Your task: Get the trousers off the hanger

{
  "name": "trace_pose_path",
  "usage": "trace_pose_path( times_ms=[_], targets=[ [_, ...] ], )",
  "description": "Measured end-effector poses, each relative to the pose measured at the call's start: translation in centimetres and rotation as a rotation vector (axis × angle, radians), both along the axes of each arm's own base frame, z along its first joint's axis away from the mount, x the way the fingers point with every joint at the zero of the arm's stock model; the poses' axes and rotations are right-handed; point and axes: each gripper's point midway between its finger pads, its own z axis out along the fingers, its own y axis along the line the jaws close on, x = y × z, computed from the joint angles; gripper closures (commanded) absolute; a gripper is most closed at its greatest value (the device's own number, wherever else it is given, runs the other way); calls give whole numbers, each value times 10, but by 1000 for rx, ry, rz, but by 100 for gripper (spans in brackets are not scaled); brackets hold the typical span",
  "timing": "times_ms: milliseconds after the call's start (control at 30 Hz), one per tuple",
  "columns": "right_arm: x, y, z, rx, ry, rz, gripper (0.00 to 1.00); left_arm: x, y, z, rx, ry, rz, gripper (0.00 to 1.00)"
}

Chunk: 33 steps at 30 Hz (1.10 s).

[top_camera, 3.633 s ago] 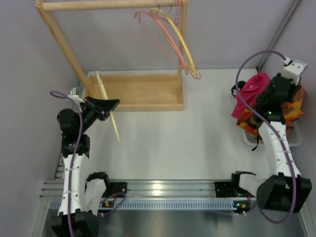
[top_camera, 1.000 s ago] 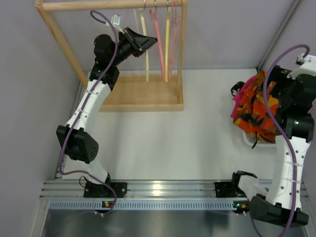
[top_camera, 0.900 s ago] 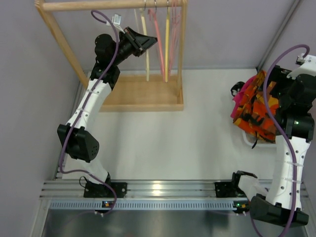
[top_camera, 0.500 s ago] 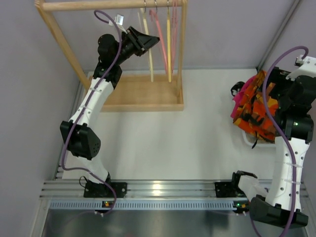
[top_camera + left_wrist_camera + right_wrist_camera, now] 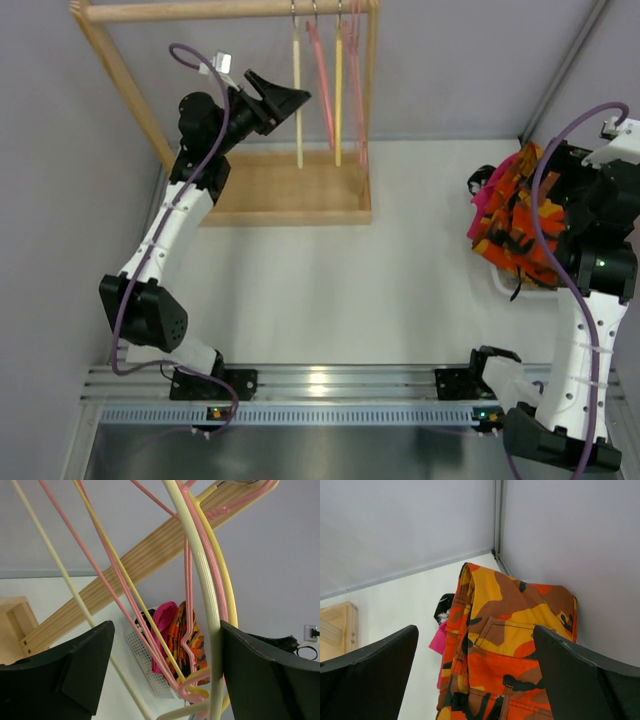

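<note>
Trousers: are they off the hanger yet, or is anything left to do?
Looks done. The trousers lie bunched on the pink cloth at the right, with no hanger visible in them. The hanger hangs bare on the wooden rail. Nothing is in hand: the left gripper is open beside the hanger and the right gripper is open over the trousers. At most, the arms need pulling back.
</note>
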Motion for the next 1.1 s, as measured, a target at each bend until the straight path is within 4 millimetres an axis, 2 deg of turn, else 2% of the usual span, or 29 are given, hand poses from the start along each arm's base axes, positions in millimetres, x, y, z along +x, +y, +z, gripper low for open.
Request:
trace_pose_path(
  times_ms=[67, 233, 400, 533, 567, 633, 833, 933, 1000, 1100],
  targets=[
    [-4, 1, 2, -11, -8, 4, 1, -5, 12, -2, 6, 1, 24, 1],
    [-12, 8, 0, -32, -18, 36, 1, -21, 54, -6, 36, -16, 110, 1],
    [-15, 19, -12, -63, 18, 114, 1, -35, 107, -25, 102, 42, 195, 1],
    [-12, 30, -22, -83, 60, 197, 1, -40, 155, -68, 226, 163, 260, 1],
    [-11, 33, -26, -82, 78, 219, 1, -44, 166, -85, 274, 211, 270, 1],
    [-8, 40, -36, -75, 116, 270, 0, -53, 178, -114, 362, 279, 268, 1],
    [2, 59, -81, -20, 271, 418, 1, -92, 193, -171, 649, 374, 219, 1],
    [-1, 69, -104, 1, 322, 487, 1, -113, 202, -195, 764, 405, 207, 1],
    [-6, 76, -120, 17, 354, 526, 1, -136, 206, -218, 841, 448, 186, 1],
    [-13, 83, -141, 36, 390, 567, 1, -157, 210, -230, 906, 463, 176, 1]
  ],
)
